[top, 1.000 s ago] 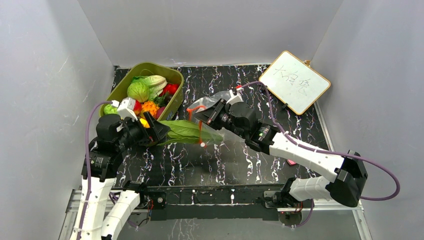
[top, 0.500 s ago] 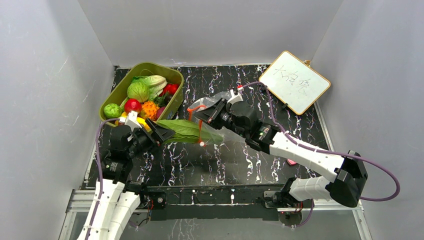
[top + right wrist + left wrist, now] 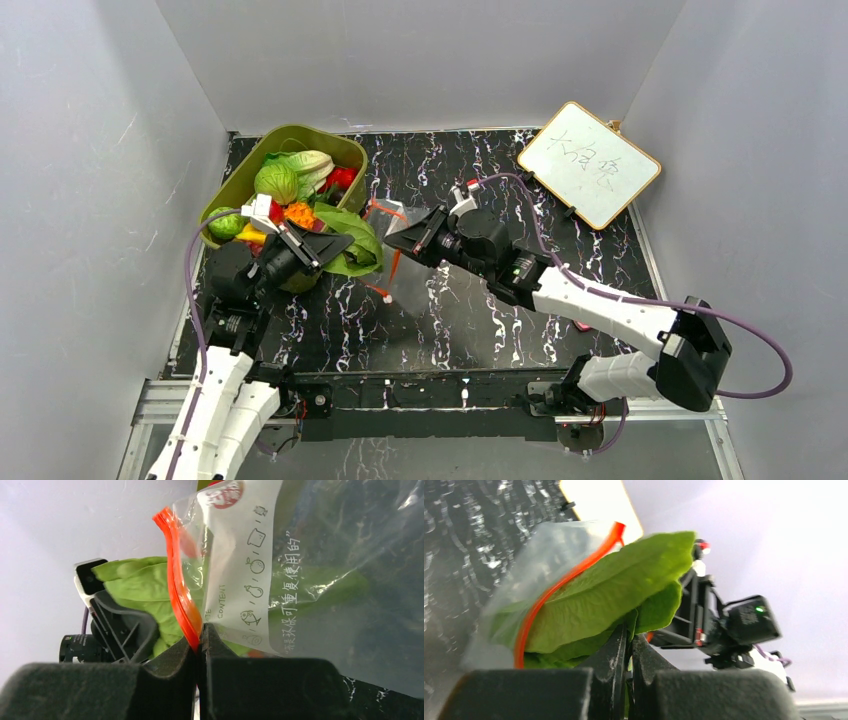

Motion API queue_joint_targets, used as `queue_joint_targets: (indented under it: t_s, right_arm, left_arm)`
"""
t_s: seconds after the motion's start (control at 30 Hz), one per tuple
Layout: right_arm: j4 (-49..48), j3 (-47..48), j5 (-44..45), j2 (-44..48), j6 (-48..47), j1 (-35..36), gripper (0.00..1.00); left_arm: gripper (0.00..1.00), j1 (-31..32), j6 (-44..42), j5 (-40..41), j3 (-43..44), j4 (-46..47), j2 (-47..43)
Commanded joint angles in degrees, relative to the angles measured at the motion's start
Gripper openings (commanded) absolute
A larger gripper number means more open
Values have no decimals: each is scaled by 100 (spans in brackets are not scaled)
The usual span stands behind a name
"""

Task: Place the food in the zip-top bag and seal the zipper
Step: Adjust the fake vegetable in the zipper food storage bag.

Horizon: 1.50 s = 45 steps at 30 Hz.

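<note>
A long green leaf (image 3: 352, 240) sticks partly into the mouth of the clear zip-top bag (image 3: 412, 275), which hangs just above the table. My left gripper (image 3: 320, 243) is shut on the leaf's near end (image 3: 614, 595). My right gripper (image 3: 416, 240) is shut on the bag's red-orange zipper (image 3: 180, 605) and holds the mouth up. The zipper (image 3: 554, 590) crosses in front of the leaf in the left wrist view. More food lies in the tub: a pale cabbage (image 3: 285, 178), a red fruit (image 3: 343, 178), an orange piece (image 3: 300, 213).
The olive-green tub (image 3: 300, 131) stands at the back left, right behind my left gripper. A white wood-framed board (image 3: 590, 163) leans at the back right. Grey walls close in both sides of the black marbled table (image 3: 480, 320).
My left gripper has shut on the leaf and swung up toward the tub, bunching the leaf. The right arm has held the bag nearly still.
</note>
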State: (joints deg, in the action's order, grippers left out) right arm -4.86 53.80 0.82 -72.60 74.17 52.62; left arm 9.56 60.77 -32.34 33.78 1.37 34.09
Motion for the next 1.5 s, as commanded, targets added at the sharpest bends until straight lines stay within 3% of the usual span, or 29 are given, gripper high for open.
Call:
queue_joint_targets:
  t_s: [0.0, 0.1, 0.17, 0.3, 0.5, 0.63, 0.7, 0.87, 0.97, 1.03, 1.13, 1.2, 1.27, 1.47]
  right_arm:
    - [-817, 64, -376, -176, 375, -11, 0]
    - [-1071, 93, -544, -302, 545, 2, 0]
    - [-1200, 117, -620, -376, 617, -3, 0]
    - [-1401, 132, -826, -580, 712, 35, 0]
    - [-1613, 278, -1058, -745, 661, 46, 0]
    - [-1614, 479, -1065, -751, 164, 46, 0]
    - [-1964, 424, -1239, -804, 61, 47, 0]
    - [-2249, 539, -1746, -1250, 177, 106, 0]
    - [-2230, 722, -1813, -1397, 111, 187, 0]
    - [-2074, 807, -1774, -1395, 40, 203, 0]
    - [-2039, 605, -1532, -1210, 112, 193, 0]
    - [-2066, 337, -1266, -1031, 266, 194, 0]
    - [-2096, 157, -1108, -885, 333, 170, 0]
    - [-2035, 109, -882, -653, 436, 87, 0]
  left_arm:
    - [0, 61, 849, -551, -291, 1790, -15]
    - [0, 74, 1337, -551, -847, 2922, -56]
    - [0, 88, 1184, -552, -972, 3068, -73]
    - [0, 98, 362, -537, -917, 2189, 18]
    - [0, 113, 38, -701, -744, 1442, 432]
    - [0, 120, -1221, -555, 162, -619, 730]
    - [0, 132, -1518, -478, 437, -1097, 835]
    - [0, 142, -1095, -734, 198, -411, 965]
    - [1, 142, -1243, -815, 383, -660, 1202]
    - [10, 142, -1547, -775, 838, -1172, 1339]
    - [48, 142, -2094, -633, 1583, -2109, 1502]
    - [65, 142, -2488, -408, 2081, -2730, 1568]
    - [73, 141, -2790, -187, 2473, -3219, 1526]
    - [79, 141, -3132, 690, 3255, -4235, 1259]
